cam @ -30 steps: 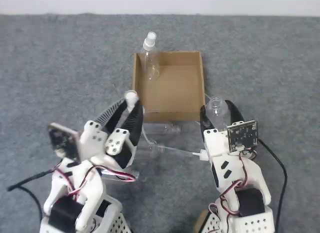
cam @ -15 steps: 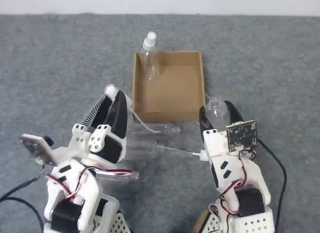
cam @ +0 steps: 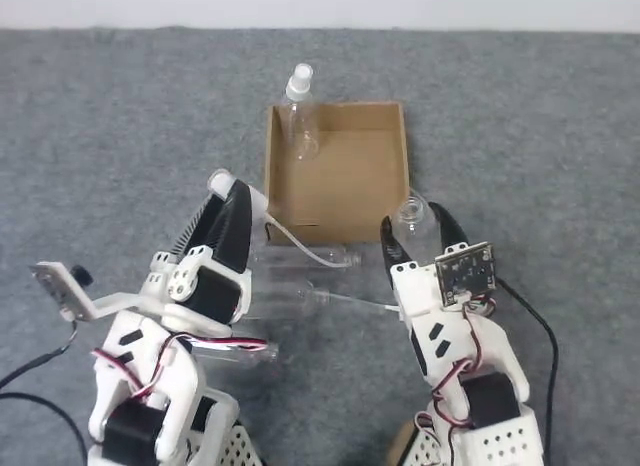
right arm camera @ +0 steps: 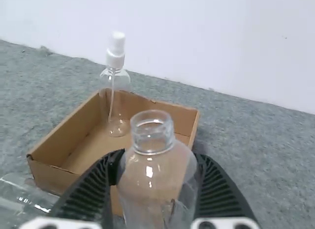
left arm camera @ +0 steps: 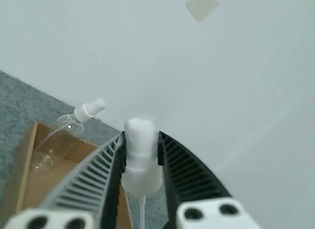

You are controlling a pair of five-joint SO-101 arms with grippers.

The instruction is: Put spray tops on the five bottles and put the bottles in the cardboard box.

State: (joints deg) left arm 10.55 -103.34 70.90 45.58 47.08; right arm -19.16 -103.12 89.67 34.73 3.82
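Note:
My left gripper (cam: pixel 226 194) is shut on a white spray top (left arm camera: pixel 141 157); its thin dip tube (cam: pixel 305 251) trails toward the table beside the cardboard box (cam: pixel 385 201). My right gripper (cam: pixel 412 226) is shut on an open-necked clear bottle (right arm camera: pixel 152 177), held upright just outside the box's near right corner. A capped bottle (cam: pixel 299 121) stands upright in the box's far left corner, also seen as the capped bottle (right arm camera: pixel 113 86). Two clear bottles (cam: pixel 320 256) lie on the carpet between the arms, in front of the box.
Another bottle (cam: pixel 240 352) lies close to the left arm's base, and a loose spray top with its tube (cam: pixel 375 306) lies between the arms. Grey carpet (cam: pixel 120 136) spreads open to the left, right and beyond the box. A white wall rises at the back.
My left gripper swung left with the spray top, from the box's near left corner to beside its left wall. My right gripper with the bottle shifted slightly left and toward the box.

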